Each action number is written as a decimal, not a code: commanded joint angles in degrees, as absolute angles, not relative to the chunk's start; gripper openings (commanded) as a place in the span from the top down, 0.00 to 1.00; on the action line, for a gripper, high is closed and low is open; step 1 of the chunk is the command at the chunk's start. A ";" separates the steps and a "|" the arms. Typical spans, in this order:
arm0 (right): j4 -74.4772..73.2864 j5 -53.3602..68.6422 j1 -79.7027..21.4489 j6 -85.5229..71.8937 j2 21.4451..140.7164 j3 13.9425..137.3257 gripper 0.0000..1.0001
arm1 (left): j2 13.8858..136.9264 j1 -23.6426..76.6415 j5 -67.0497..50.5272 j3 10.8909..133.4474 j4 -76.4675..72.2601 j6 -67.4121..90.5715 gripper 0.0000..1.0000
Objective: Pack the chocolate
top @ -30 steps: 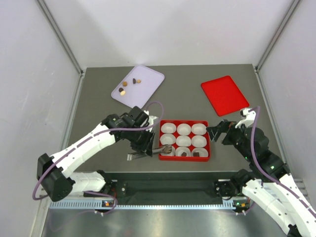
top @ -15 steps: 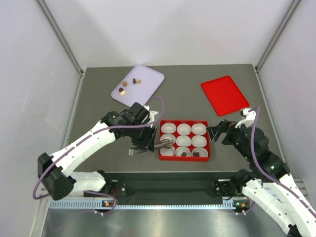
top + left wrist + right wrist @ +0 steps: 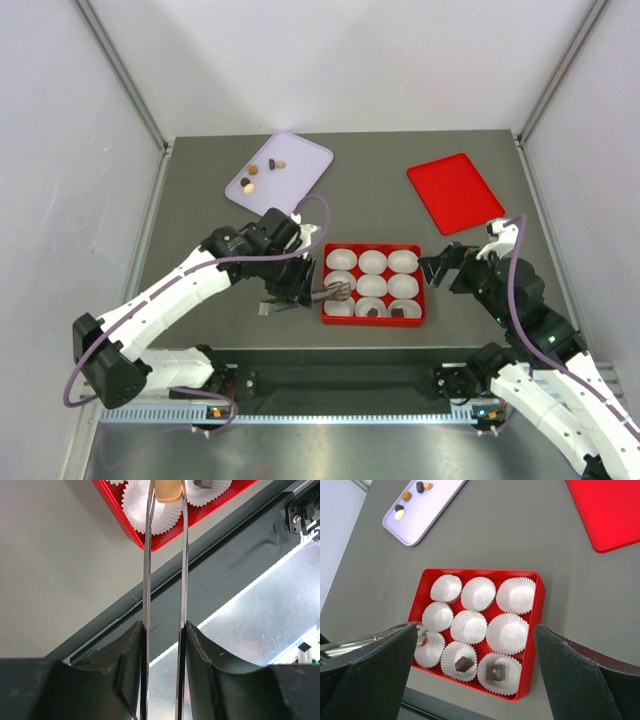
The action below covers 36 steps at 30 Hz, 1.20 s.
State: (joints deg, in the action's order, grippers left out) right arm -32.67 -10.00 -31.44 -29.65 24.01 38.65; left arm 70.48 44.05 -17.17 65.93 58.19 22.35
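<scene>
Left end effector (image 3: 164, 630) clamps tongs (image 3: 148, 580) pinching tan chocolate (image 3: 167, 490) over red box (image 3: 142, 537) cup; right end effector (image 3: 475, 652) spread wide.

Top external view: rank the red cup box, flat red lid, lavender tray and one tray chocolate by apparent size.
Largest: red cup box
Next: lavender tray and red lid, too alike to rank
Smallest: chocolate

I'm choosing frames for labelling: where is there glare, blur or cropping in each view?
Top external: even light, soft shadows, sharp. Left wrist: tongs and chocolate sharp, chocolate cropped at the top edge, glare on the metal rail. Right wrist: box sharp, own fingers dark and blurred.
</scene>
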 commanded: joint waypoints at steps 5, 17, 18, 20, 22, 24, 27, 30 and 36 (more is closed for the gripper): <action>-32.08 -10.28 -30.85 -29.62 24.35 40.78 0.00 | 68.99 44.30 -18.37 65.04 57.48 21.53 0.59; -32.08 -10.55 -31.02 -29.71 24.08 40.43 0.00 | 70.66 44.30 -17.58 65.56 58.18 20.48 0.54; -32.17 -10.46 -30.94 -29.79 24.00 40.43 0.00 | 70.75 44.30 -17.40 65.74 58.27 20.48 0.54; -32.17 -10.63 -30.85 -29.71 23.64 40.43 0.00 | 70.84 44.30 -17.05 66.09 58.36 20.39 0.54; -32.17 -10.63 -30.94 -29.79 23.64 40.34 0.00 | 70.93 44.30 -16.53 66.44 58.53 20.39 0.54; -32.17 -10.55 -30.94 -29.79 23.47 40.17 0.00 | 71.02 44.38 -14.33 67.58 58.97 20.65 0.54; -32.08 -10.63 -30.94 -29.79 23.55 40.08 0.00 | 71.01 44.21 -9.25 70.57 58.89 21.88 0.54; -31.82 -10.46 -30.85 -29.88 23.82 40.25 0.00 | 72.07 44.21 -2.57 76.27 58.10 23.29 0.53; -31.64 -9.84 -30.94 -29.53 24.70 40.69 0.00 | 79.08 42.11 12.21 87.88 56.52 23.47 0.53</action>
